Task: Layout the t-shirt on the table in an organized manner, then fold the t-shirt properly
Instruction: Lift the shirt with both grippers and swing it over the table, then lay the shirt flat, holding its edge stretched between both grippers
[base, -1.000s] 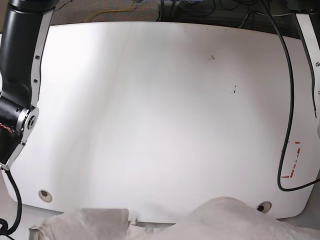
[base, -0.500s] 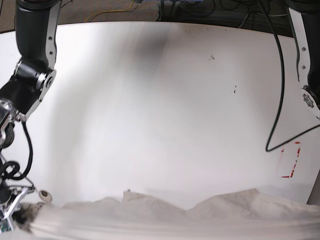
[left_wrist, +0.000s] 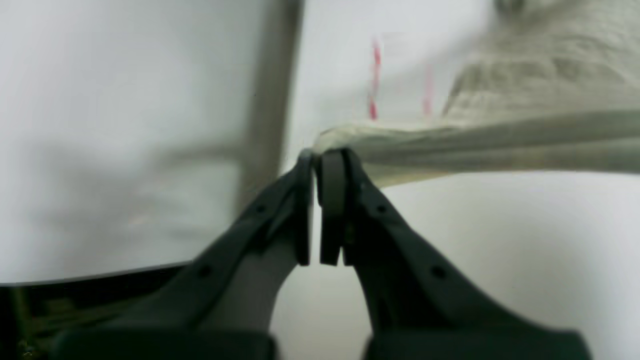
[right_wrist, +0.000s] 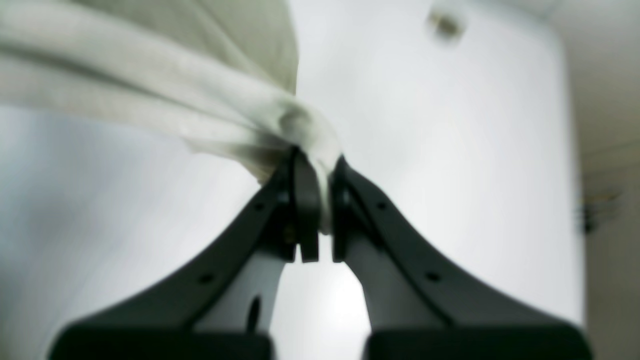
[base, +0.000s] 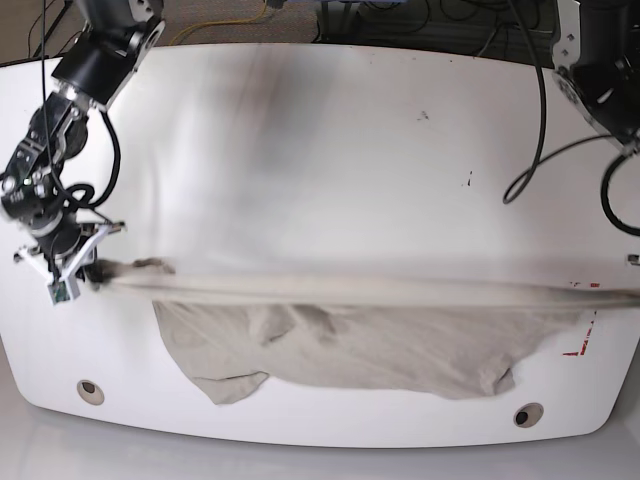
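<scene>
Step in hand: laying out; the t-shirt (base: 340, 335) is stretched by one edge between the two arms, and folding has not begun, in this reading.
Left gripper: the left gripper (left_wrist: 316, 160) has its fingers pressed together on a bunched corner of the cloth; in the base view that end runs off the right edge of the frame, so the gripper itself is not seen there.
Right gripper: the right gripper (right_wrist: 312, 162) is clamped on a wad of the fabric; in the base view it sits at the table's left edge, where the taut edge ends.
T-shirt position: it lies across the near half of the table (base: 330, 160), the held edge pulled into a straight, motion-blurred line from left edge to right edge, the body hanging toward the near edge in wrinkles, a sleeve sagging at near left.
Next move: probably lowering the stretched edge flat while keeping the tension even, so the body settles smooth; whether the cloth clears the tabletop cannot be told.
Surface, near: glossy white; a round grey hole (base: 90, 389) near the near-left corner, a second hole (base: 523, 414) near the near-right corner, both uncovered.
Surface, right edge: a red dashed mark (base: 588, 335), partly under the cloth end.
Surface, far: bare, with small dark specks.
Room: cables (base: 400, 15) and a yellow cord (base: 230, 22) lie on the floor beyond the far edge.
</scene>
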